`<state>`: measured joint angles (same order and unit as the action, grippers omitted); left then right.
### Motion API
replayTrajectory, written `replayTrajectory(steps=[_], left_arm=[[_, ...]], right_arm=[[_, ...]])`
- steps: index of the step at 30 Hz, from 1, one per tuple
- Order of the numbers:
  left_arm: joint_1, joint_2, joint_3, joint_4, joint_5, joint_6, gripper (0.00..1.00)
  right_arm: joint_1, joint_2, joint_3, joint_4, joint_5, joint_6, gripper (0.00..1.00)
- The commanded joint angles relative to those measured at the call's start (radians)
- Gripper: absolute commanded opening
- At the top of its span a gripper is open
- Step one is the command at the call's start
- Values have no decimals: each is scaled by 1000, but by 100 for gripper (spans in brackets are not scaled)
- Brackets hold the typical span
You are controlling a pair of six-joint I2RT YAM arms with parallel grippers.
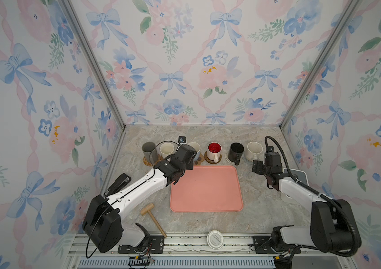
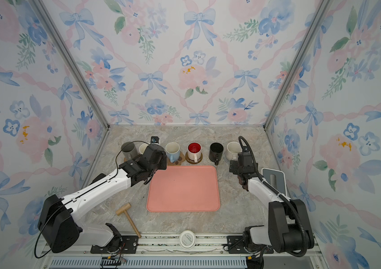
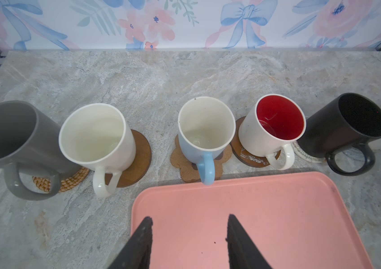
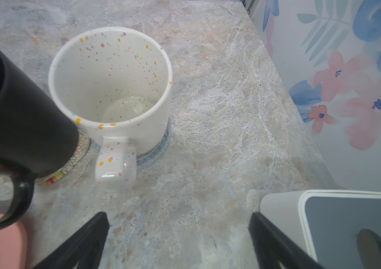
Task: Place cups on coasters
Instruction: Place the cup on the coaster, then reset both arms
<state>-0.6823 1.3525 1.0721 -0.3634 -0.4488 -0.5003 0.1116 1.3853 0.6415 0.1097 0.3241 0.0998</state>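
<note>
Six cups stand in a row at the back, each on a coaster. From the left these are the grey cup [image 3: 5,132] on rattan [image 3: 73,180], the cream-white cup [image 3: 96,137] on a brown round [image 3: 138,160], the light blue cup [image 3: 204,130] on the paw shape [image 3: 180,160], the red-inside cup [image 3: 275,123] on a brown round [image 3: 247,158], the black cup [image 3: 343,130] on cream weave [image 4: 68,167] and the speckled cup [image 4: 112,88] on grey-blue weave [image 4: 159,149]. My left gripper [image 3: 190,219] is open over the tray, short of the blue cup. My right gripper [image 4: 179,215] is open over bare table, short of the speckled cup.
A large pink tray [image 1: 205,188] lies mid-table, just in front of the row of cups. A wooden mallet [image 1: 152,216] lies at the front left and a white printed lid [image 1: 215,239] at the front edge. A white and grey box [image 2: 274,179] stands by the right wall.
</note>
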Motion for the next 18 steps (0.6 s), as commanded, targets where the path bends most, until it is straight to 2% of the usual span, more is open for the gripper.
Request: replayTrajectory(steps=[1, 11, 15, 18], left_arm=[[-7, -69, -43, -3, -54, 29, 49], [-1, -228, -151, -2, -121, 39, 54], [9, -272, -184, -2, -141, 42, 55], [15, -301, -207, 0, -146, 41, 56]], right_arm=[[-5, 64, -57, 270, 23, -62, 97], [-4, 74, -108, 445, -8, -96, 97], [-8, 126, -189, 669, -37, -106, 97], [-8, 112, -194, 652, -41, -106, 97]])
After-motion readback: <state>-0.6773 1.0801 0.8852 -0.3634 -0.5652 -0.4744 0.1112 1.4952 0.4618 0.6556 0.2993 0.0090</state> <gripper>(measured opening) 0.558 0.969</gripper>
